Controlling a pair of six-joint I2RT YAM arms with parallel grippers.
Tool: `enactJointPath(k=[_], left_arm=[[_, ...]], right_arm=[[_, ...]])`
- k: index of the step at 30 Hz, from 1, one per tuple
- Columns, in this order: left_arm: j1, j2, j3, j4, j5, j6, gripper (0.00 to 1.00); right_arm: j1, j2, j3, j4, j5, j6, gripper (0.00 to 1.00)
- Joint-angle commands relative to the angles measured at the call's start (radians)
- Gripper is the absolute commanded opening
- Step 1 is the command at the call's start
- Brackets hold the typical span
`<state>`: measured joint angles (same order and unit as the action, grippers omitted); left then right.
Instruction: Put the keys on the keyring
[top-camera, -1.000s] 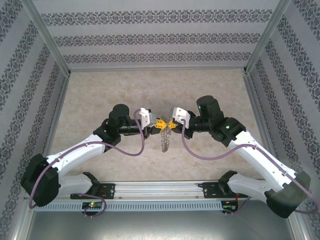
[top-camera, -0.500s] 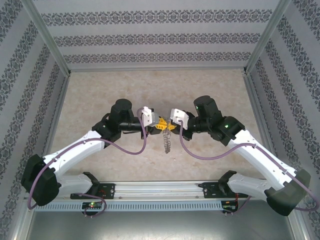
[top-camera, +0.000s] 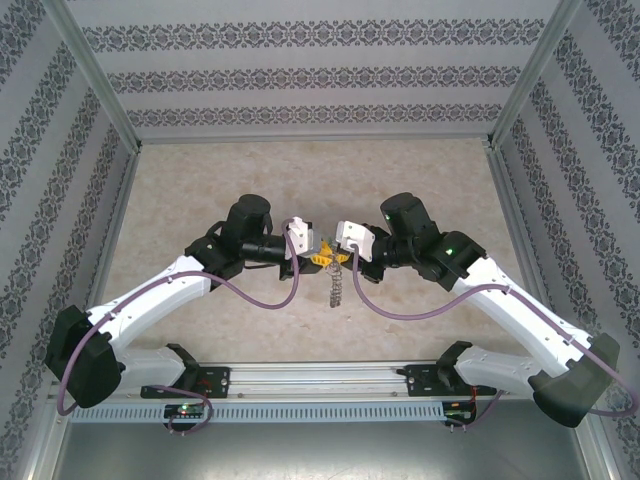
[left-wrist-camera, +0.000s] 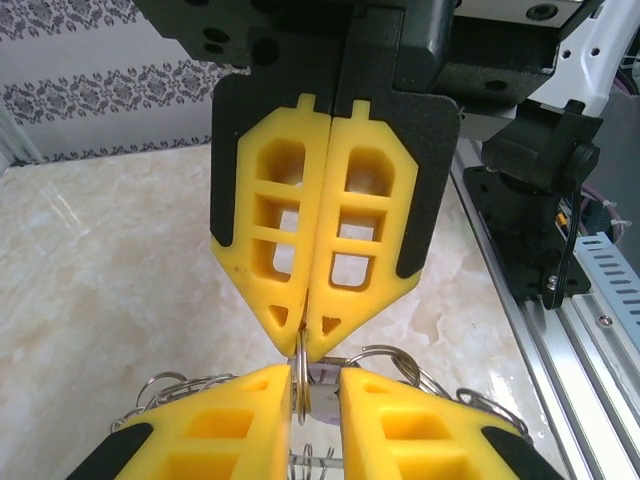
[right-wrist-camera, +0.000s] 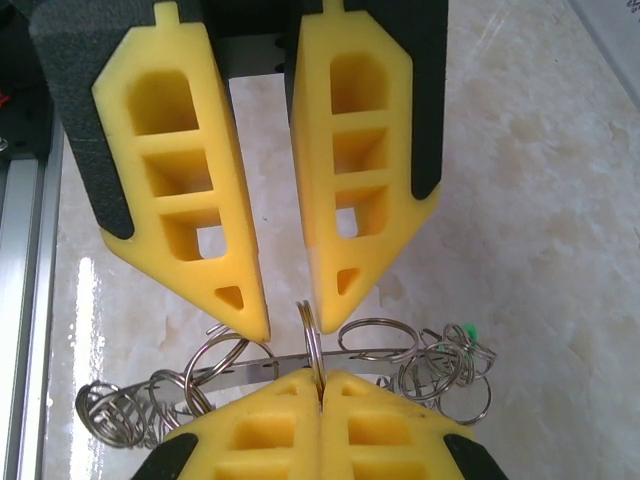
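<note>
The right fingers (right-wrist-camera: 260, 430) clamp the keyring (right-wrist-camera: 312, 340), the left fingers (right-wrist-camera: 190, 200) stand slightly parted beside it.

White shells and black joint housings are covering the left arm (top-camera: 150, 297) and right arm (top-camera: 520, 310), each trailing a purple cable (top-camera: 262, 303). Yellow fingers (left-wrist-camera: 240, 215) with rectangular cut-outs are sitting on black backing, and a green light (top-camera: 448, 247) is glowing right of centre.
</note>
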<state>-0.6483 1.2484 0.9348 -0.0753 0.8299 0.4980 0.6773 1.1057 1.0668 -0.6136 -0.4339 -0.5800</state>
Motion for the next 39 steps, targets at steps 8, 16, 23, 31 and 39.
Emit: enactJointPath(k=[8, 16, 23, 31, 39], left_arm=[[-0.011, 0.014, 0.024, -0.006, 0.004, 0.024, 0.18], [-0.012, 0.024, 0.044, -0.021, 0.005, 0.034, 0.02], [-0.011, 0.001, -0.021, 0.154, -0.001, -0.061, 0.00], [-0.012, -0.025, -0.086, 0.356, 0.012, -0.181, 0.00], [-0.011, -0.038, -0.115, 0.435, 0.033, -0.240, 0.00]], right_arm=[[0.022, -0.003, 0.045, 0.012, -0.017, 0.000, 0.00], [0.023, -0.003, 0.041, 0.012, -0.019, 0.012, 0.00], [0.006, -0.038, 0.002, 0.050, -0.001, 0.071, 0.10], [-0.099, -0.052, -0.054, 0.096, -0.144, 0.141, 0.18], [-0.117, -0.036, -0.070, 0.103, -0.175, 0.136, 0.23]])
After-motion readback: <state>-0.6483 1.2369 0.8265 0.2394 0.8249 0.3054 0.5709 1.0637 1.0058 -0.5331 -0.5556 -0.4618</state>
